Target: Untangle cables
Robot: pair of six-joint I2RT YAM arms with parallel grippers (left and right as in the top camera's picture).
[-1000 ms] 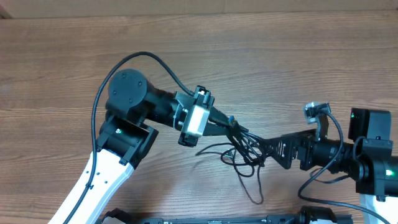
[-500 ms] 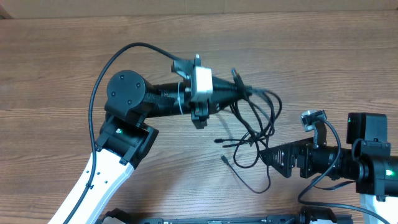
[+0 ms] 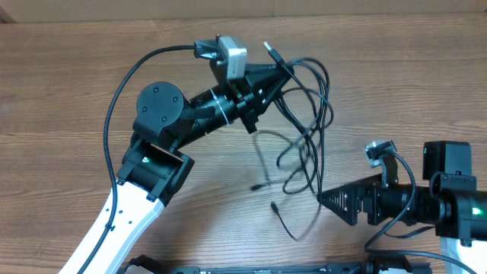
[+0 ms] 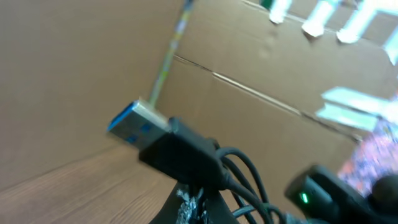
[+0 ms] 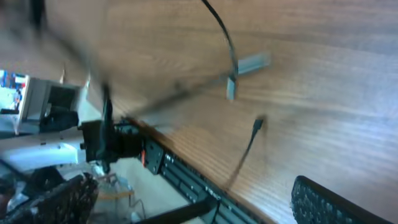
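Overhead, the left claw point(image 3: 283, 74) is up at the far side of the table point(image 3: 68, 68), roughly midway across, and it is pinched tight on the cables point(image 3: 310, 129) right where several cords bunch together. From that grip a USB plug point(image 3: 270, 50) sticks out past the fingertips toward the far left. The rest of the black cords arc out to the right and then drop toward the near side in long, overlapping loops. The loops cross one another between the two arms, so the bundle reads as tangled. Two ends dangle loose above the wood: a small plug end point(image 3: 256, 187) to the left of the loops, and a second loose cord point(image 3: 285, 224) trailing toward the near edge. The right claw point(image 3: 326, 200) is at the near right, pointing left at the lowest part of the hanging loops. It is just beside them, though I can't tell whether it touches a strand. Its jaws stand wide apart with nothing in them. The left wrist view shows the same plug close up, with a blue insert inside a metal shell on a black housing, and several cords run back from it into the closed claw at the bottom of the view. The right wrist view is smeared, but the two fingers point(image 5: 329, 202) show at the lower corners, far apart. Beyond them a thin cord ending in a grey plug tip point(image 5: 247, 64) hangs over the wood.
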